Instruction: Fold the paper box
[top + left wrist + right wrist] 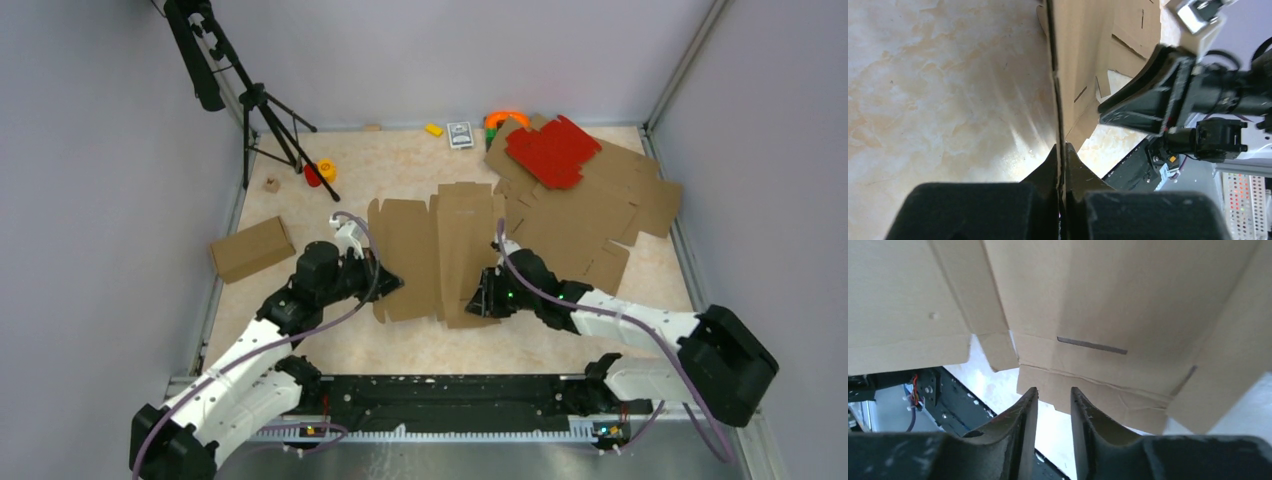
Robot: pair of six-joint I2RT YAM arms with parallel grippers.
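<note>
The left gripper is clamping the left edge of the paper box, both fingers pressing flat against the thin board. The right gripper is standing at the box's near right edge with its jaws slightly apart and nothing between them; a flap edge is lying just beyond the fingertips. The box is resting partly folded at the centre of the table. The board is likely handling as a light, fairly stiff sheet, bending cleanly only along its scored creases and kinking if pinched mid-panel, so a free flap edge close to a crease is offering the best hold. Farther back on the right, a stack of flat brown blanks is carrying a red die-cut sheet. No brand, label or legible writing is showing; a small printed item at the far edge is too small to read.
</note>
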